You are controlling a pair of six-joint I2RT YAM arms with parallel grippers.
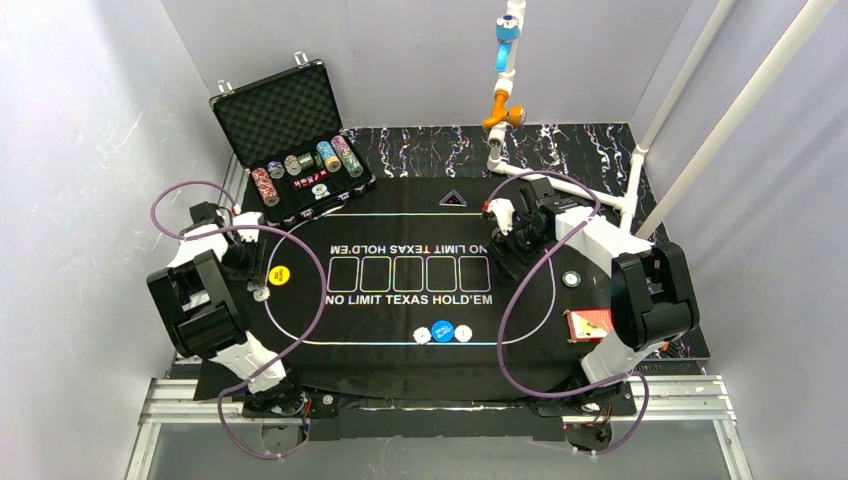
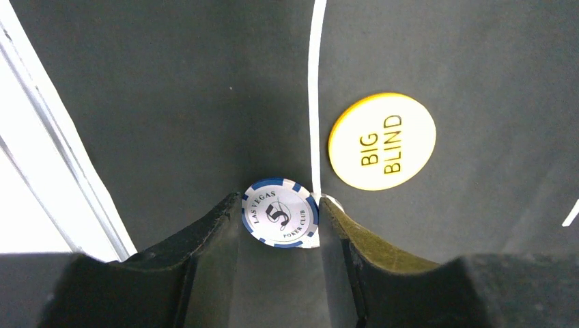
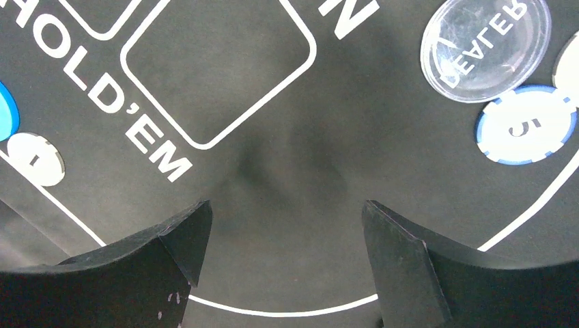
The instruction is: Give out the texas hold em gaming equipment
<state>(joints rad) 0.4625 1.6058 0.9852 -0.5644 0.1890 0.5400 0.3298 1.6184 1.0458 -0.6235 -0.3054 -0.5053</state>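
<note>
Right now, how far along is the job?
Done: the round yellow BIG BLIND button, round blue button and clear DEALER disc lie on the black mat. In hand: the left gripper grips a blue-and-white striped chip. Remaining: setting the held chip down by the BIG BLIND button.

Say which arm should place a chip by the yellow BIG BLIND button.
Left. The left end effector grips a blue-and-white striped poker chip beside the round yellow BIG BLIND button; the right end effector hangs open and empty.
</note>
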